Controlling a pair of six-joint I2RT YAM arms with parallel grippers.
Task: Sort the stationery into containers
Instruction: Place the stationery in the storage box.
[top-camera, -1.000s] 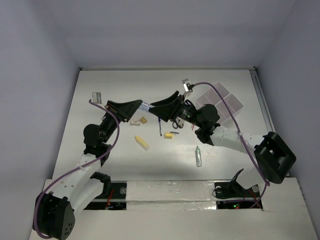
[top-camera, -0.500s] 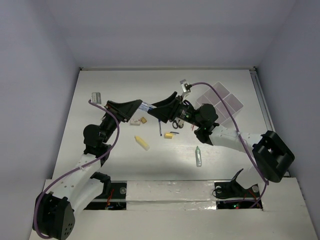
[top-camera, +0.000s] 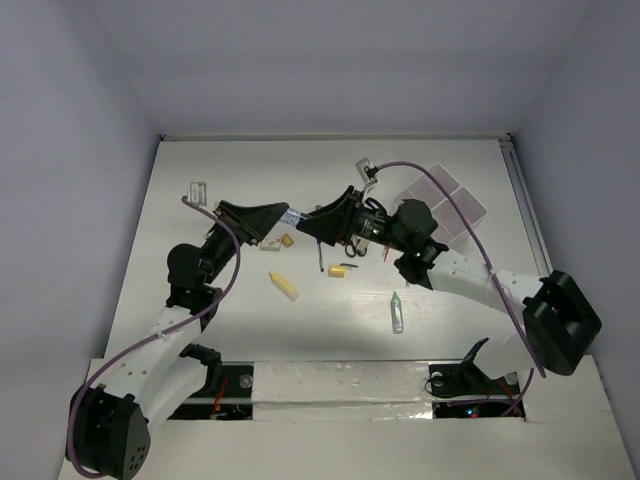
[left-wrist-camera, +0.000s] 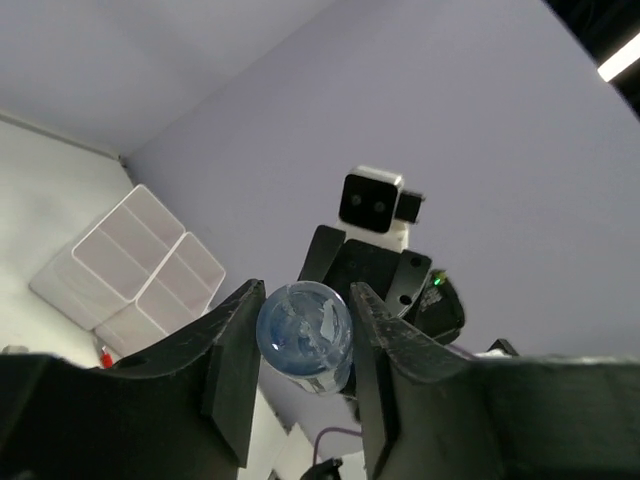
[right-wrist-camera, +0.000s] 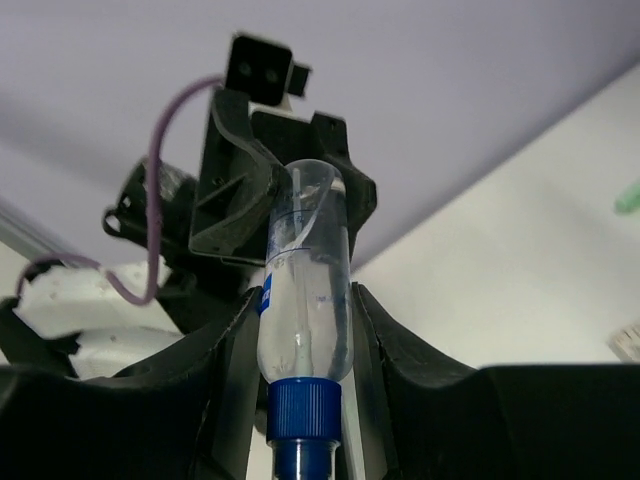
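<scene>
A: Where is the clear tube (top-camera: 291, 213) at this moment?

B: It is in the air above the middle of the desk (top-camera: 450, 300), lying along the line between the two arms. Its blue cap end sits in the right gripper (right-wrist-camera: 305, 300) and its rounded clear end in the left gripper (left-wrist-camera: 305, 300). In each wrist view the jaws press against the tube's sides, so both pairs appear to be pinching it. How firmly either one holds cannot be told.

A: So the step is a handover?

B: That is the likely reading. The white tray (top-camera: 470, 205) lies at the far right of the desk, on the right arm's side, so the right arm looks like the one meant to carry the tube there.

A: How should it be done well?

B: The left jaws should spread only once the right pair has a sure hold. The tube is smooth and round and could slip or swivel. The right jaws hold it near the cap, with most of its length sticking out, so it may tip once the far end is freed. The left arm should back away straight along the tube's axis without nudging it sideways.

A: And after that?

B: The right arm should go low over a tray compartment before it lets go, because the tube would roll. The scissors (top-camera: 352, 247), blue pen (top-camera: 319, 255) and a yellow stick (top-camera: 337, 270) lie just below the arm, and a drop would land among them
</scene>
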